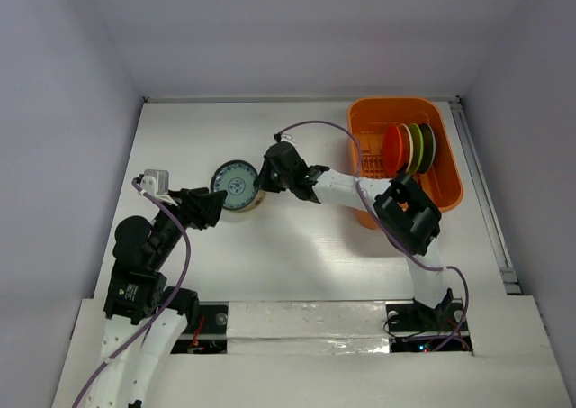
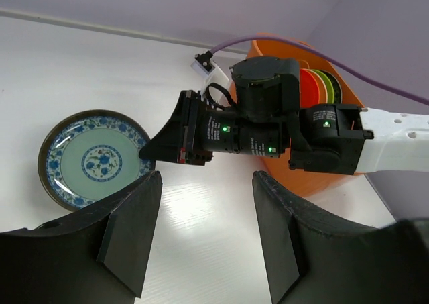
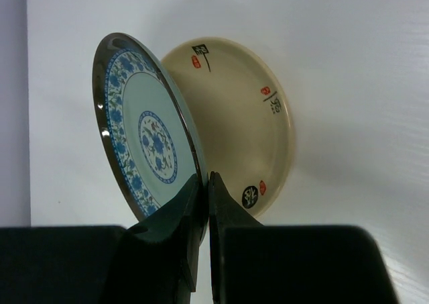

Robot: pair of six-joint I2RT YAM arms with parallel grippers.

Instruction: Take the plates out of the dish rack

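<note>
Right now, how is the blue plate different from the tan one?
The blue plate has flower patterns; the tan plate is plain with small marks. The blue plate tilts up, pinched by the right hand; the tan plate lies flat on the table. Both are round.

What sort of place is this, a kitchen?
Likely a robotics test booth, not a kitchen: a left arm and right arm bolted to a white table, plain walls around it, and an orange dish rack of plates, one patterned plate held in the right jaws.
</note>
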